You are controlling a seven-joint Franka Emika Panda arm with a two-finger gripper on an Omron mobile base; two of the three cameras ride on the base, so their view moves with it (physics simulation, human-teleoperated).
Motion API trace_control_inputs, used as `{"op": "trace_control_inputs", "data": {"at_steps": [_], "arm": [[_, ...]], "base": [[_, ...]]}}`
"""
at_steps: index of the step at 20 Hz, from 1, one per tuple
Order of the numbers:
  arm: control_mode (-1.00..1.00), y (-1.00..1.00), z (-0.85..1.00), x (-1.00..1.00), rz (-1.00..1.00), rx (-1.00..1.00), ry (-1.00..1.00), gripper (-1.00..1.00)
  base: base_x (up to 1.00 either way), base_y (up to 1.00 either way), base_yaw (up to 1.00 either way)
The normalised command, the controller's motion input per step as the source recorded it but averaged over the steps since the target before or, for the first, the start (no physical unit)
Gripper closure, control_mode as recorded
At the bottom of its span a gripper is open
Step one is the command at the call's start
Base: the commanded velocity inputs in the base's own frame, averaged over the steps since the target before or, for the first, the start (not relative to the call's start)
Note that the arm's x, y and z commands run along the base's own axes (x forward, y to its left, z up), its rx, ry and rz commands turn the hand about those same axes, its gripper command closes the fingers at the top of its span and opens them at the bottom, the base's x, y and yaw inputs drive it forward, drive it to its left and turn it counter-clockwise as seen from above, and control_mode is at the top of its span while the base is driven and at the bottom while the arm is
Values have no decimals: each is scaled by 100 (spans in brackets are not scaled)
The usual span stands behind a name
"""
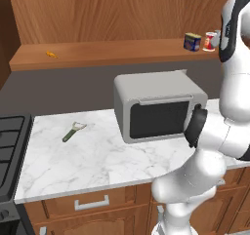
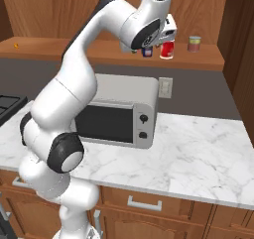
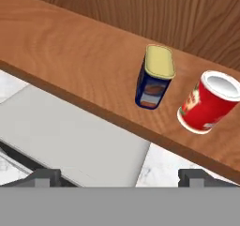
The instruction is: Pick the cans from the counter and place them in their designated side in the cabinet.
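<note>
1. Nearest, the white marble surface (image 1: 97, 161) runs across the room above brown wooden drawers (image 1: 90, 203) with silver handles.
2. A green-handled peeler (image 1: 73, 131) lies on the surface towards the left, and the black stove (image 1: 10, 151) sits at the far left edge.
3. The grey microwave (image 1: 156, 105) stands on the surface further back, right of the peeler.
4. Above it, the jaws (image 3: 119, 176) hang wide open, holding nothing, just in front of the cabinet shelf (image 1: 97, 53).
5. On that shelf, towards its right, the dark blue can (image 3: 153, 77) stands upright with the red can (image 3: 208, 102) just beside it on its right, apart.
6. Further right on the shelf is a pale greenish can (image 2: 194, 43).
7. A small orange thing (image 1: 51, 54) lies at the shelf's left end.
</note>
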Motion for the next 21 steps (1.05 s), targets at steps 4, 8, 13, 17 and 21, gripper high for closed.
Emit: {"op": "trace_control_inputs", "data": {"at_steps": [4,8,13,17,21], "arm": [[-100,23,-15,-70,6,0,-13,-100],[-100,26,-13,-65,5,0,-12,-100],[-100,26,-10,-60,4,0,-11,-100],[-100,27,-5,-50,1,0,-9,-100],[-100,24,-1,-39,1,0,-6,-100]], "base": [[0,0,0],[0,0,0],[0,0,0],[0,0,0],[0,0,0]]}}
